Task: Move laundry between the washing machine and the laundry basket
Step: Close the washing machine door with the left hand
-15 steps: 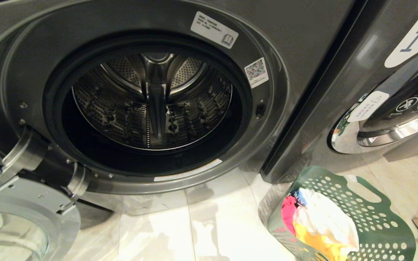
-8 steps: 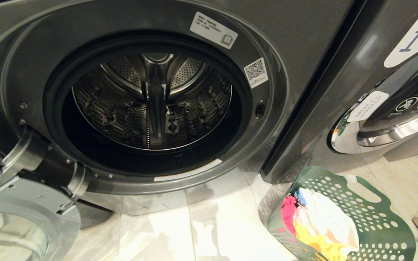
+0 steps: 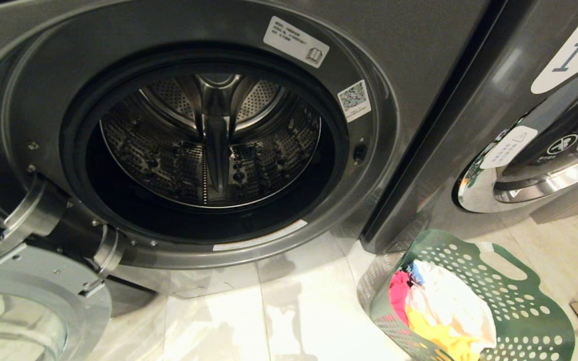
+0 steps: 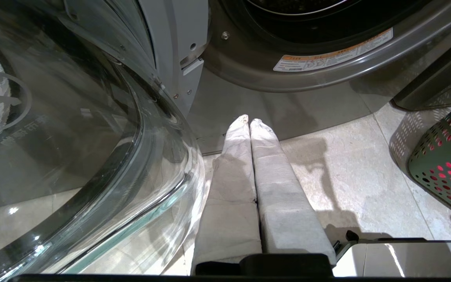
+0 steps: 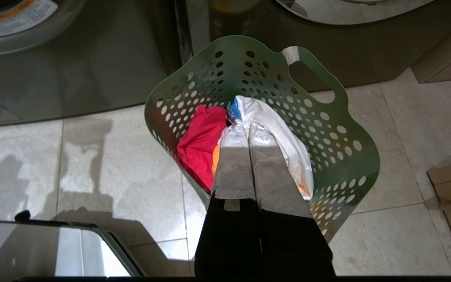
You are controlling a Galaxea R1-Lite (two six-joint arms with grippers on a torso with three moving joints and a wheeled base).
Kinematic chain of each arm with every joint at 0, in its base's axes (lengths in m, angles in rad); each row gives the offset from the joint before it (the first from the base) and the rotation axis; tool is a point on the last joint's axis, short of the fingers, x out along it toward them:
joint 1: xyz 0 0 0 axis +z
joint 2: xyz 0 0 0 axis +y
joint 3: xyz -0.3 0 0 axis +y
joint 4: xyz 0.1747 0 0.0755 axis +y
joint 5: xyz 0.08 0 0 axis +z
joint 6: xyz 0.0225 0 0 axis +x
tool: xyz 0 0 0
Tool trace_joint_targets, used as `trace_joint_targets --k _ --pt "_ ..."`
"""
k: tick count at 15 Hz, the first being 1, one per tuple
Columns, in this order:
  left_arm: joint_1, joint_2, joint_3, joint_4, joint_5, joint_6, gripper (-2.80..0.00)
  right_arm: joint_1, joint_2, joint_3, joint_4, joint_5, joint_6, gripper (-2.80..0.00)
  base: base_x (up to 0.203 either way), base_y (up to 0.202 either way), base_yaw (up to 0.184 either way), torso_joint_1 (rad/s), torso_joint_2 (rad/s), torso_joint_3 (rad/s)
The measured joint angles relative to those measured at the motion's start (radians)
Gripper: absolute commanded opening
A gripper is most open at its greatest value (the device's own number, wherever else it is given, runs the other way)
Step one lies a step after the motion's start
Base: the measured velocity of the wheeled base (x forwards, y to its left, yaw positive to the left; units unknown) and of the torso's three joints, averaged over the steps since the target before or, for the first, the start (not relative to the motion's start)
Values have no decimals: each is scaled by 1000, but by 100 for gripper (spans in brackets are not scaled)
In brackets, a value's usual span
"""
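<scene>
Washing machine [image 3: 208, 145] fills centre-left of head view, door [image 3: 23, 301] swung open lower left, drum [image 3: 211, 140] bare. Laundry basket [image 3: 515, 306] on floor, lower right, holding red, white, yellow laundry [image 5: 202, 141]. Left tool [image 4: 249, 122] fingers together beside the door; right tool [image 5: 248, 127] fingers together above basket, gripping nothing.

place: we take this for a shared laundry room | evidence: two dark grey front-loading washing machines [image 3: 419, 45] side by side, the right one [image 3: 545, 125] with a white numbered "1" label [image 3: 577, 47] | floor: pale glossy stone tiles [image 3: 289, 321] | near right: green perforated plastic laundry basket [image 3: 530, 311] of mixed coloured clothes [image 3: 442, 311]
</scene>
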Motion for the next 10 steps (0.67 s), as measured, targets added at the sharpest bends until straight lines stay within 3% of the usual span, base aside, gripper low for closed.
trace_joint_targets --k 10 --pt "0 0 0 -1 -2 10 -280 -1 -21 8 -13 -7 14 -280 0 0 0 0 0 0"
